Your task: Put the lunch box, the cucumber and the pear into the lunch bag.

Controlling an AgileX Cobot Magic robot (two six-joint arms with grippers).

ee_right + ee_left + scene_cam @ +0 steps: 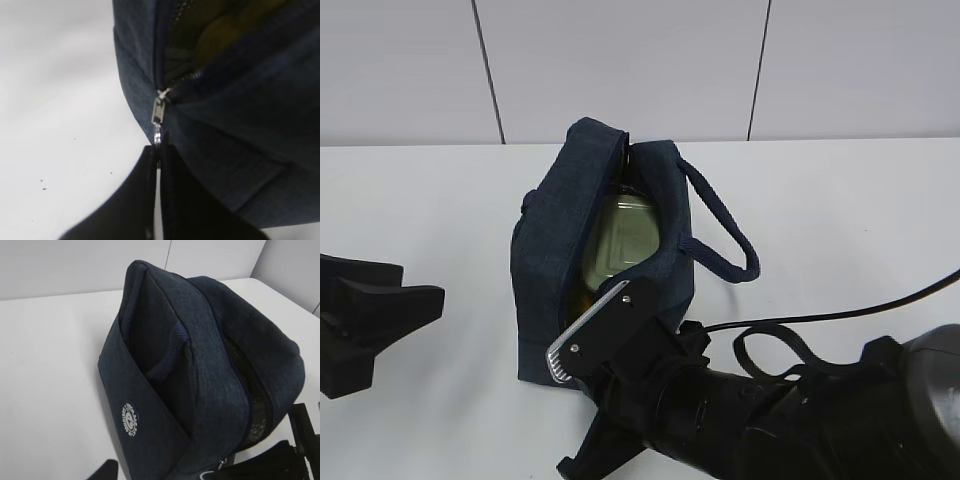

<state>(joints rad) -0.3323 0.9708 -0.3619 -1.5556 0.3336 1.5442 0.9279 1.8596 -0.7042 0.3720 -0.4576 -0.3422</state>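
Note:
The dark navy lunch bag point(555, 250) lies in the middle of the white table with its zipper opening facing up. The lunch box point(625, 235) with its pale sage-green lid sits inside it. A lumpy yellow shape, apparently the pear point(222, 32), shows through the opening. The cucumber is hidden. My right gripper point(159, 147) is shut on the metal zipper pull point(158, 114) at the bag's near end, and it also shows in the exterior view point(632, 292). My left gripper point(405, 325) is open and empty, well left of the bag. The bag fills the left wrist view point(200, 375).
The bag's padded handle point(722, 228) loops out to the right. A black cable point(820, 318) runs over the table from the right arm. A white wall stands behind the table's far edge.

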